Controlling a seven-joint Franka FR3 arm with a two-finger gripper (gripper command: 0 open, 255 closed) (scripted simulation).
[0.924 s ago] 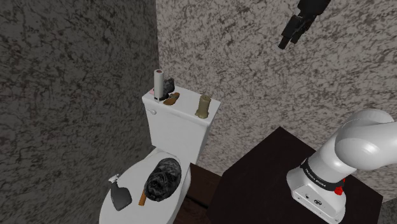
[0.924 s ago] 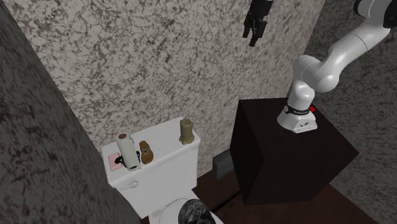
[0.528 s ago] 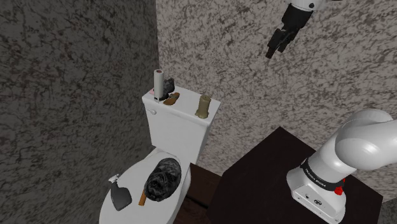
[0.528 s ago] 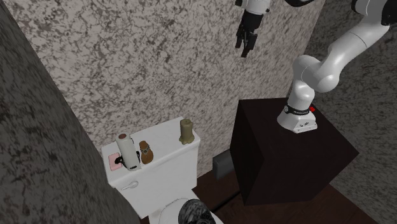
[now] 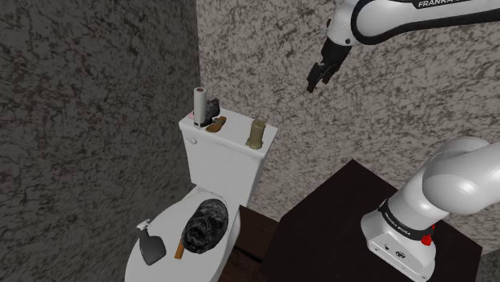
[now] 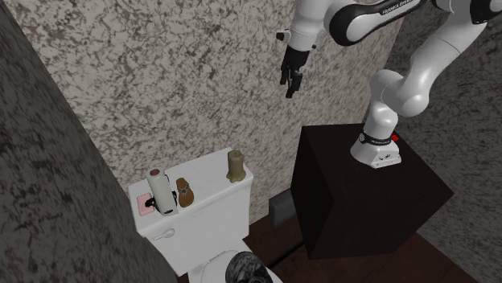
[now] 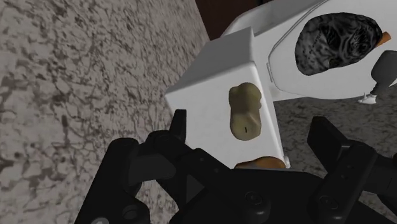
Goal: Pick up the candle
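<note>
I see the candle (image 5: 256,133), a tan lumpy stub, standing upright on the lid of the toilet tank (image 5: 228,156), near the end of the tank closest to the dark stand (image 5: 320,232). At the tank's far end a white tube (image 5: 199,102) stands with a brown thing (image 5: 216,123) just beside it. My gripper (image 5: 314,78) hangs in the air well above the tank, toward the stand's side, touching nothing. Its fingers (image 7: 180,124) are spread apart, and in the wrist view the candle lies between them, unheld.

Mottled grey walls (image 5: 96,96), dark floor (image 6: 269,239), white toilet (image 5: 224,160)
</note>
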